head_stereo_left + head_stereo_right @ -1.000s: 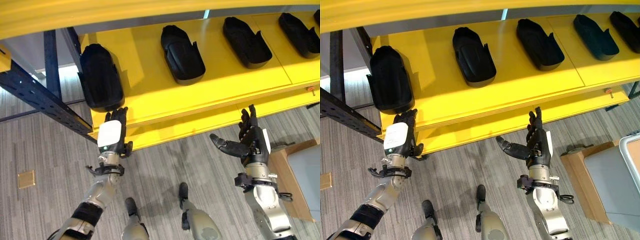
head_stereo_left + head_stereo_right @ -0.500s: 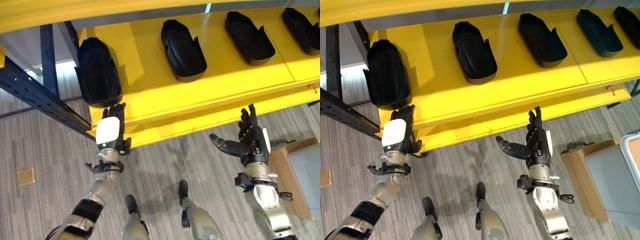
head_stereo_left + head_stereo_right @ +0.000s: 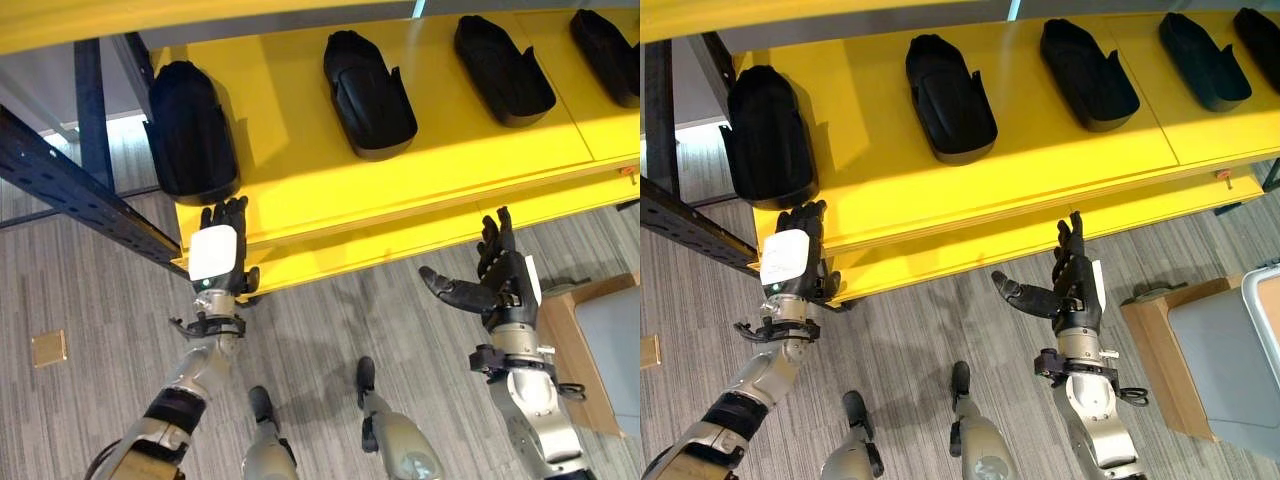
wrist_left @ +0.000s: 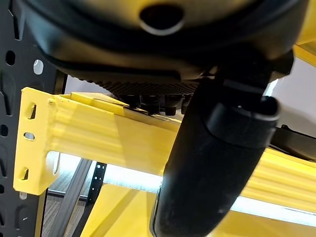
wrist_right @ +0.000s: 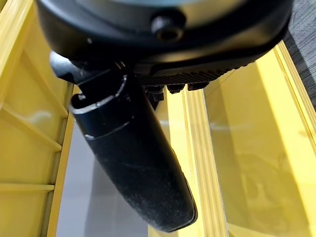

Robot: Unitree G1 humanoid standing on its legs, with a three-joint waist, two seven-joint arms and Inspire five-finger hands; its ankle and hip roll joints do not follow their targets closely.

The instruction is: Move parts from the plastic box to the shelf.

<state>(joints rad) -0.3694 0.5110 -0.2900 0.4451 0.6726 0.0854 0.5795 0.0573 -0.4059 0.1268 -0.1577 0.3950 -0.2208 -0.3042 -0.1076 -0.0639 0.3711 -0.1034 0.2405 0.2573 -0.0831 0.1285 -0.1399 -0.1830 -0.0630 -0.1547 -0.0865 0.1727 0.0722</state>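
A: Left hand is up at the front lip of the yellow shelf, fingers straight and together, tips just under the end black part. Looks like a nudge to seat it square on the board.

B: Agreed, nothing is pinched there. The right hand hovers below the shelf edge, empty, fingers straight, thumb splayed wide, probably just kept clear.

A: At least four more black parts lie in a row along that shelf, well apart, so each has its own spot.

B: The grey box sits low on the right, contents hidden.
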